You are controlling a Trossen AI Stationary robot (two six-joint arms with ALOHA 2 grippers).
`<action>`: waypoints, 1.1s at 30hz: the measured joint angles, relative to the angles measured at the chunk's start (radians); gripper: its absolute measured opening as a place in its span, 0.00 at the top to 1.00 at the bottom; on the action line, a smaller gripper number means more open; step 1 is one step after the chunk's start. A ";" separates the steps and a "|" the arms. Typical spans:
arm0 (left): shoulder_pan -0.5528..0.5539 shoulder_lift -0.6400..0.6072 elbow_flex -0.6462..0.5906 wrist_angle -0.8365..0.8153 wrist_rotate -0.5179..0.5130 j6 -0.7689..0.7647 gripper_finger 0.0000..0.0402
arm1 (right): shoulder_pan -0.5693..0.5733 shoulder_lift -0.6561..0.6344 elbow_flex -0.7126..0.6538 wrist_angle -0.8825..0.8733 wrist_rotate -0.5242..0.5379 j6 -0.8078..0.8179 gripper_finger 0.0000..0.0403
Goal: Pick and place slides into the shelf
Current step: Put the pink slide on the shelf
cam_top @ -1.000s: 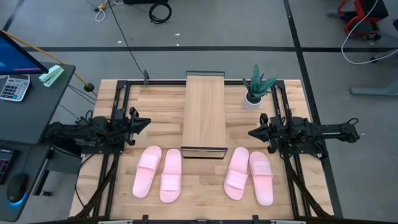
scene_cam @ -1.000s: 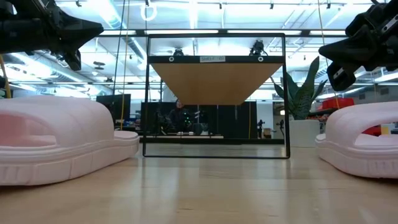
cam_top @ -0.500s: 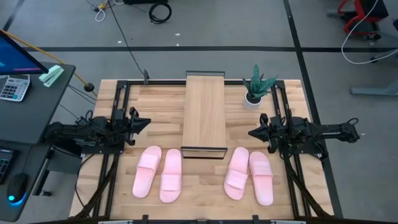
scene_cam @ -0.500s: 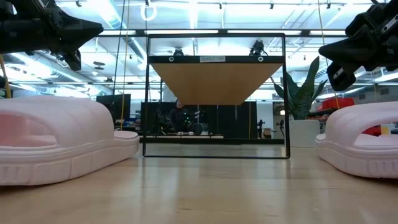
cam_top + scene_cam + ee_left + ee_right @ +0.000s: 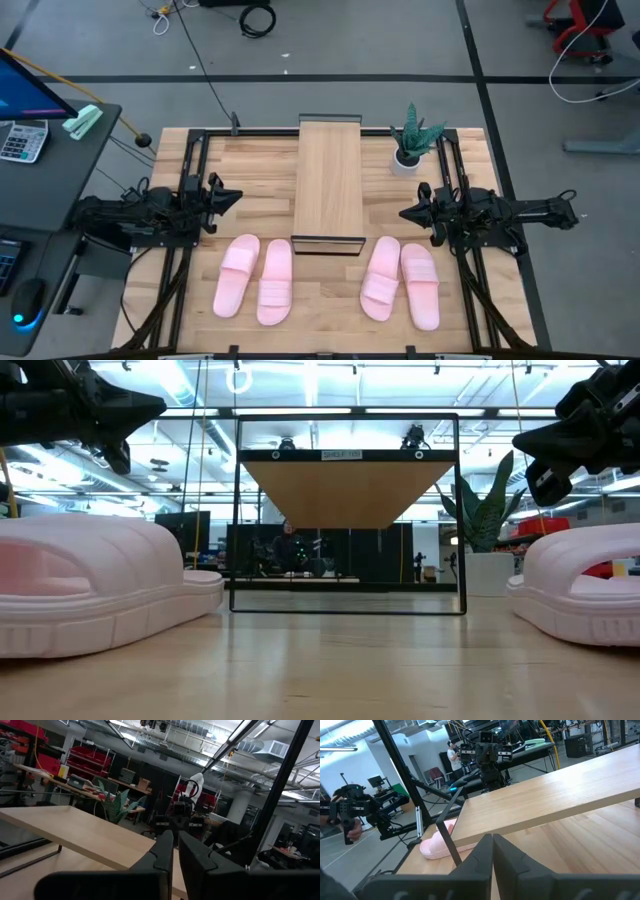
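Two pale pink slides lie sole down, side by side, on the wooden tabletop near its front edge, left of centre. Two more lie right of centre. In the low view the slides fill the left and right sides. The shelf, a long light-wood board on a thin black frame, stands in the middle of the table behind the slides. My left gripper hovers shut at the table's left, above and behind the left pair. My right gripper hovers shut at the right, pointing toward the shelf.
A small potted plant stands at the far right, beside the shelf. Black rails run along both sides of the table. A desk with a calculator stands off the table's left. Bare tabletop lies between the two pairs of slides.
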 joint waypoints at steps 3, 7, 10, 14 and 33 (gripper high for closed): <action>0.000 0.000 0.000 0.000 0.000 -0.014 0.93 | 0.000 0.000 0.000 0.000 0.000 0.000 0.96; 0.000 0.000 0.000 -0.006 0.000 -0.014 0.94 | 0.000 0.000 0.000 0.000 0.000 0.000 0.96; 0.000 0.000 0.000 -0.028 0.000 -0.014 0.93 | 0.000 0.000 0.000 0.000 0.000 0.000 0.96; 0.000 0.000 0.000 -0.053 0.000 -0.014 0.92 | 0.000 0.000 0.000 0.000 0.000 0.000 0.96; 0.000 0.000 0.000 -0.053 -0.012 -0.059 0.92 | -0.001 0.000 0.000 0.064 0.125 0.440 0.96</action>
